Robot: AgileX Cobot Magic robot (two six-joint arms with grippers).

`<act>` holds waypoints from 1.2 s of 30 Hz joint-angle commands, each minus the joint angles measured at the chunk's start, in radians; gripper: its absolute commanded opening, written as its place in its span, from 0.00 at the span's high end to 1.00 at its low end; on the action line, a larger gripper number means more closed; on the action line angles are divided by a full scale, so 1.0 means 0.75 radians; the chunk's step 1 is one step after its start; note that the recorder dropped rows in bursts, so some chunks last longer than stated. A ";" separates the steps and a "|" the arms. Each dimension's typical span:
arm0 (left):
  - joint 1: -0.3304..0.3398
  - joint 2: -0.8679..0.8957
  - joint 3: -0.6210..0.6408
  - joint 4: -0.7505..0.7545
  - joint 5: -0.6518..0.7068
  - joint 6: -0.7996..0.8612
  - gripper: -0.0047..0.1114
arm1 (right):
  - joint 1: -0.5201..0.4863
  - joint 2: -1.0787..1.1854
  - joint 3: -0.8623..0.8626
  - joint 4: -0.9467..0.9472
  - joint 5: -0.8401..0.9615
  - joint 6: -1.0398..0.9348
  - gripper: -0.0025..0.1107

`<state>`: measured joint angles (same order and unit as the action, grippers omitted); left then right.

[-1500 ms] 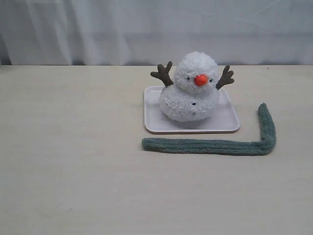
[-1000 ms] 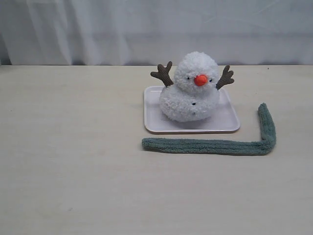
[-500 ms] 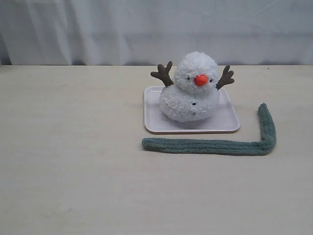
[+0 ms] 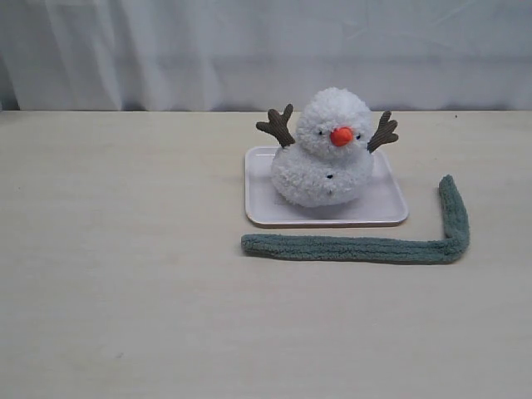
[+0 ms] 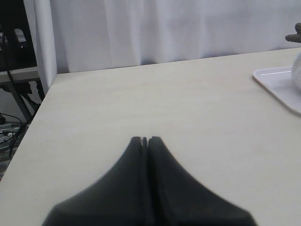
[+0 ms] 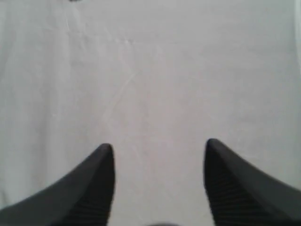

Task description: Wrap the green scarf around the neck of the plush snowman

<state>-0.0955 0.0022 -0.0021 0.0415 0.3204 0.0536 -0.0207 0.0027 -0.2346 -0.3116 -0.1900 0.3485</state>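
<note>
The green scarf (image 4: 357,248) lies in an L toward the right edge of the table (image 4: 125,291), just before the plush snowman (image 4: 328,158). The left gripper (image 5: 145,140), jaws pressed together and empty, is near the left edge, well apart from it. The right gripper (image 6: 160,146) has jaws spread, empty

Looks like a robot lab test bench, plain pale wood-look tabletop (image 4: 125,316), pleated white fabric curtain (image 4: 166,50) screening the back, tangled black cables (image 5: 10,135) and dark metal frame legs (image 5: 18,101) beside the table edge
</note>
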 commanded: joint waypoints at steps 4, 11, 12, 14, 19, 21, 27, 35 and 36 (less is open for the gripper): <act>0.002 -0.003 0.003 -0.002 -0.016 -0.004 0.96 | 0.001 0.039 -0.127 -0.020 0.272 0.010 0.94; 0.002 -0.003 0.003 -0.002 -0.016 -0.004 0.96 | 0.001 0.390 -0.333 0.081 0.590 0.010 0.86; 0.002 -0.003 0.003 -0.002 -0.016 -0.004 0.96 | 0.001 0.477 -0.365 0.081 0.647 0.010 0.79; 0.002 -0.003 0.003 -0.002 -0.016 -0.004 0.96 | 0.001 0.620 -0.423 0.097 0.726 0.010 0.68; 0.002 -0.003 0.003 -0.002 -0.016 -0.004 0.96 | 0.001 1.020 -0.566 0.120 0.921 0.004 0.43; 0.002 -0.003 0.003 -0.002 -0.016 -0.004 0.96 | 0.001 1.193 -0.629 0.120 1.007 -0.018 0.43; 0.002 -0.003 0.003 -0.002 -0.016 -0.004 0.96 | 0.001 1.619 -0.787 0.120 1.092 -0.029 0.43; 0.002 -0.003 0.003 -0.002 -0.016 -0.004 0.96 | 0.001 2.086 -0.990 0.124 1.020 -0.029 0.43; 0.002 -0.003 0.003 -0.002 -0.016 -0.004 0.96 | 0.001 2.140 -1.018 0.124 1.008 -0.029 0.43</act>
<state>-0.0955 0.0022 -0.0021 0.0415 0.3204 0.0536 -0.0207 1.5138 -0.9454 -0.2243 0.6044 0.3342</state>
